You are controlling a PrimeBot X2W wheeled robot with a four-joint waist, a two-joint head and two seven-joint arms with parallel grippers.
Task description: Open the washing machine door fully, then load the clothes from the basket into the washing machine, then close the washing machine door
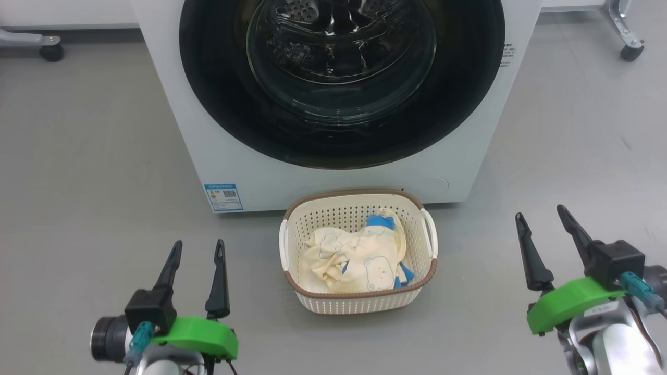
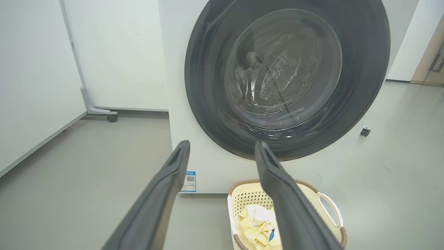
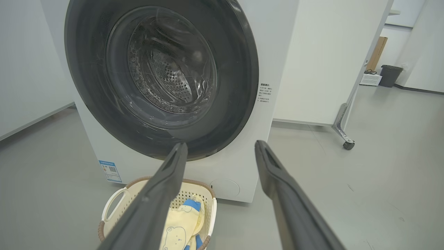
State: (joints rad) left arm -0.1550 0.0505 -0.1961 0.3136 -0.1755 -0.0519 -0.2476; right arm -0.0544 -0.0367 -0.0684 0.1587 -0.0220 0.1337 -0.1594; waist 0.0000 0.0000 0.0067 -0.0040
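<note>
The washing machine door (image 1: 341,57) sits shut, flush in the front of the washing machine (image 1: 182,130), its glass bulge facing squarely out toward the robot. Being round, it has no long axis, and no handle or recess can be made out to say which side swings. It looks rigid, glossy and probably slippery, with some weight on its hinge; a hold at the rim's edge seems the best bet. Just in front of the machine's base stands the basket (image 1: 359,304), mouth up, its longer side seemingly running along the machine's front with a white handle at each end. In it lie the clothes (image 1: 359,255) — soft, light and crumpled, pointing no clear way — best pinched at a raised fold atop the heap. Farther out from the machine, off either side of its front, the left gripper (image 1: 198,242) and right gripper (image 1: 539,211) hang spread wide, holding nothing, fingers aimed at the machine.
</note>
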